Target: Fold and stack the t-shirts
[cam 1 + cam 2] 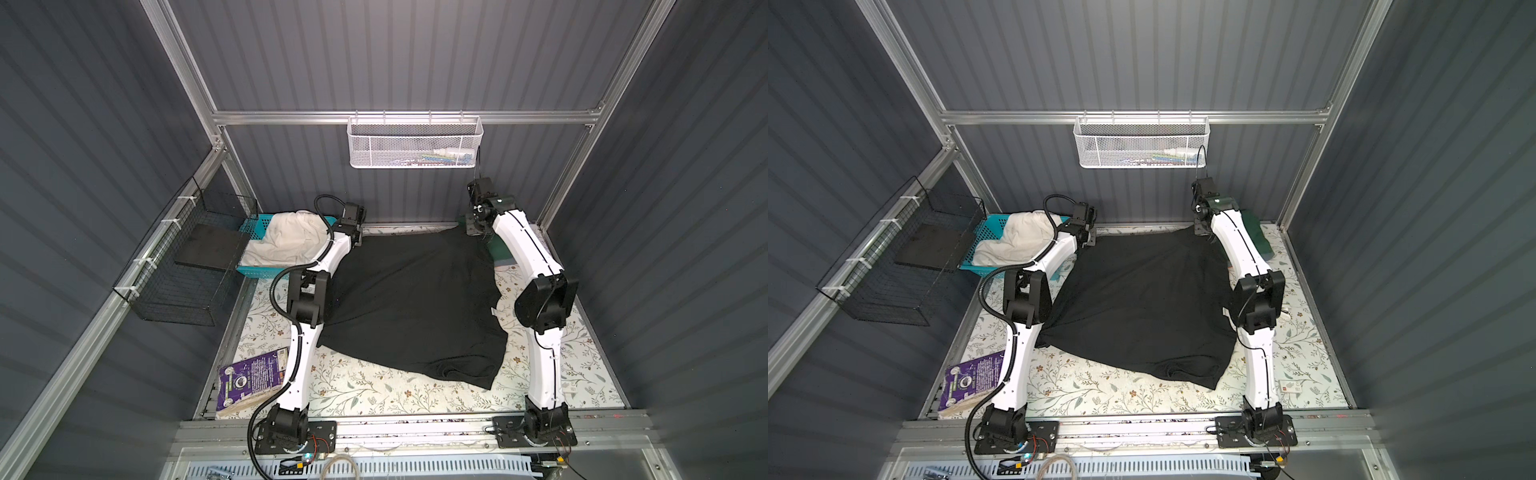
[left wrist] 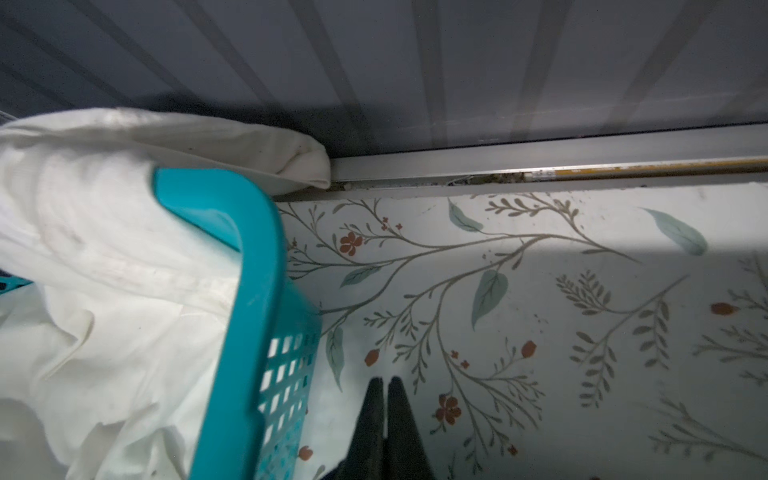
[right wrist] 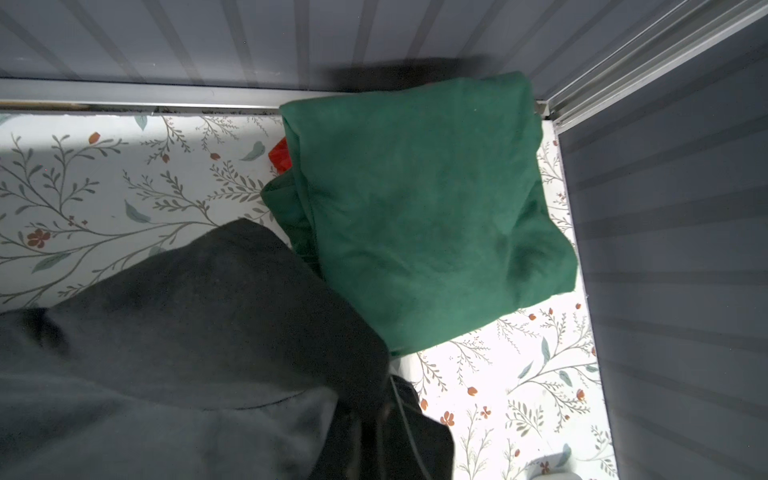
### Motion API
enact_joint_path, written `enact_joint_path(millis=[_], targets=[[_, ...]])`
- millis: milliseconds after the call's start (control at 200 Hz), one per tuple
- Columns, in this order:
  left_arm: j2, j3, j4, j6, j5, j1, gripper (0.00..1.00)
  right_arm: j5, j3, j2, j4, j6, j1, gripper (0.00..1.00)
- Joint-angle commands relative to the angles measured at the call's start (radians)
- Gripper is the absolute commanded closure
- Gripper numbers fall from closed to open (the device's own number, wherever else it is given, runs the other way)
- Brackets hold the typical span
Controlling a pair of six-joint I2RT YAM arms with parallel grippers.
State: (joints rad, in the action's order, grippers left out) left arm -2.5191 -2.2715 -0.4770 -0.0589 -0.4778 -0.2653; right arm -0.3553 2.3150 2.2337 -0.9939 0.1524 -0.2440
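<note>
Purple and flat, a printed pack (image 1: 253, 380) lay at the near left corner of the table (image 1: 374, 390), whose white top carried a pattern of leaves and small red flowers. Beyond it, a black t-shirt (image 1: 415, 299) covered most of the middle of the table, spread wide and unfolded, with its near edge rumpled and lying on the surface. Its far edge ran between the two arms.

At the far left corner of the cloth, the left gripper (image 2: 386, 382) had its jaws pressed together, and black fabric showed at their base. At the far right corner, the right gripper (image 1: 474, 232) was closed on the shirt, which draped over its fingers in the wrist view and hid them.

Just beside the left gripper stood a turquoise basket (image 1: 257, 272) holding a crumpled cream-white t-shirt (image 1: 291, 239). Near the right gripper, in the far right corner, a folded dark green t-shirt (image 3: 424, 208) lay on a red t-shirt (image 3: 280, 156), of which only a sliver showed.

A white mesh basket (image 1: 415, 143) hung on the back wall, and a black wire basket (image 1: 178, 291) on the left wall.
</note>
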Motion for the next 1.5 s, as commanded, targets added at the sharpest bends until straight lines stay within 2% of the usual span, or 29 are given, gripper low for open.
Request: enact_joint_path(millis=[0,100,245,710,1496], targets=[[0.015,-0.010,0.060,0.013,-0.062,0.008,1.00,0.024,-0.045,-0.022,0.019,-0.004,-0.007,1.00],[0.065,0.073,0.137,0.027,-0.042,-0.001,1.00,0.055,-0.084,-0.038,0.033,0.003,-0.018,1.00],[0.140,0.256,0.257,0.023,-0.077,-0.017,1.00,0.091,-0.170,-0.072,0.059,0.023,-0.018,1.00],[0.259,0.532,0.326,-0.097,-0.102,-0.017,1.00,0.143,-0.532,-0.265,0.176,0.083,-0.018,1.00],[0.423,0.812,0.362,-0.306,-0.102,-0.017,1.00,0.248,-0.892,-0.509,0.144,0.152,-0.080,1.00]])
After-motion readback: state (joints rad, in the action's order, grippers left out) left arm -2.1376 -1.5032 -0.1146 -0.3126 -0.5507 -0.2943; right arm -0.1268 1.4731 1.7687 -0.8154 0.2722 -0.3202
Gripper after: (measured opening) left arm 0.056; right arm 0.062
